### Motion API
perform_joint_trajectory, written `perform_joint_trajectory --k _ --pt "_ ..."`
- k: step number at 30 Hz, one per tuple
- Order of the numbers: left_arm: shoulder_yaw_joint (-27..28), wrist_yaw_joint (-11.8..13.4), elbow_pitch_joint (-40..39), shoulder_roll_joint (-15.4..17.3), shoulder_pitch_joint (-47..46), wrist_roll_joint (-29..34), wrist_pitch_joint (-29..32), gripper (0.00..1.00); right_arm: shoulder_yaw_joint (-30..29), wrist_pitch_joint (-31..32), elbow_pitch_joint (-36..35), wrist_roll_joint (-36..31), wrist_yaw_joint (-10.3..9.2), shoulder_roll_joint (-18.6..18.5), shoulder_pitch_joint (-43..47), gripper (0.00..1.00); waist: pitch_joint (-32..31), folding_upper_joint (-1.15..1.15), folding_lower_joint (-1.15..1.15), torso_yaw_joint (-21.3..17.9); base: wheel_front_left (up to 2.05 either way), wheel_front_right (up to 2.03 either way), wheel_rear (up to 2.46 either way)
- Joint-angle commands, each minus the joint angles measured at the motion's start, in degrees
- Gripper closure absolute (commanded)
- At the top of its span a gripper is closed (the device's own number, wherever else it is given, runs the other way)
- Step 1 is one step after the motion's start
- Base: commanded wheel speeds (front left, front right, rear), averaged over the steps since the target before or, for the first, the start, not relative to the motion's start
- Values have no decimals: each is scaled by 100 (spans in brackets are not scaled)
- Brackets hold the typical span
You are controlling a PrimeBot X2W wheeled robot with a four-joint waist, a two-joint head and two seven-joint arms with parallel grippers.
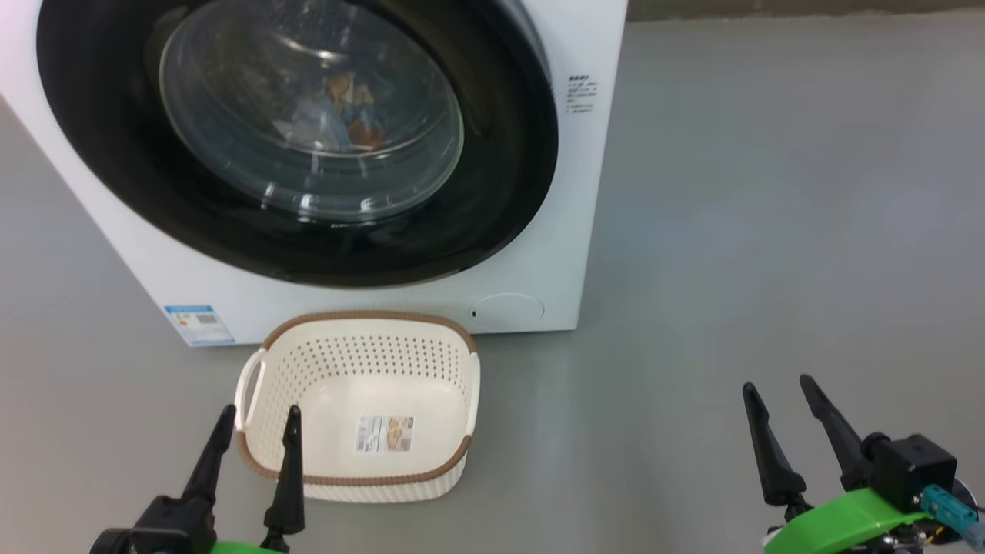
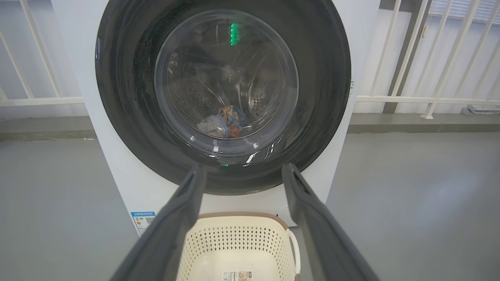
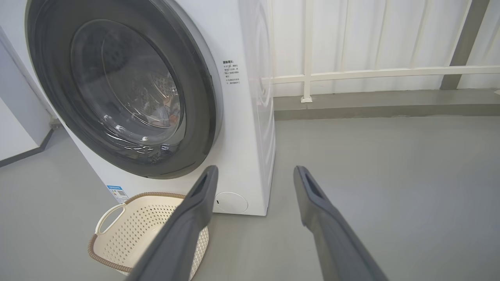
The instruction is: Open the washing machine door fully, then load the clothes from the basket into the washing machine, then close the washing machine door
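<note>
One washer [image 1: 585, 192] is seen standing on a grey floor [image 1: 731, 231]. Its single door [image 1: 115, 177] is shut flush against the white front. One small bundle of clothes [image 1: 342, 115], light blue with orange-brown patches, is seen through the glass, lying low in the drum. How many garments are in it cannot be told.

One basket [image 1: 369, 317] is set on the floor just in front of the washer, below the door. Its bottom is exposed, and one label [image 1: 384, 433] is stuck there. Two side handles are seen on it. On the washer's lower front, one blue sticker [image 1: 198, 323] is placed at the left corner and one round cap [image 1: 505, 310] toward the right. One small block of printed text [image 1: 581, 94] is found beside the door's right edge.

Two claws are visible, each with two dark fingers [image 1: 208, 458]. The left claw [image 1: 260, 410] is held at the basket's near left corner, spread wide, with nothing between its fingers. In the left wrist view its fingers are pointed at the door's lower edge, with the basket framed between them. The right claw [image 1: 776, 383] is held over bare floor, well apart from the basket and to the washer's right. It is also spread wide, and nothing is gripped.

A white railing [image 3: 351, 73] is seen behind the washer.
</note>
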Motion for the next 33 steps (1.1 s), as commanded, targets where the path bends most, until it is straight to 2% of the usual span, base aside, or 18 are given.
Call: perform_joint_trajectory --k 1,12,33 --pt "217 5 -114 135 -66 -38 7 0 89 22 -212 -35 8 11 11 0 -157 0 0 -139 0 0 0" --pt "204 42 -172 192 88 -127 131 0 40 113 -477 38 8 39 328 0 -278 0 0 -253 0 0 0" --pt "151 140 -161 255 97 -182 158 0 58 114 -467 105 8 41 356 0 -288 0 0 -242 0 0 0"
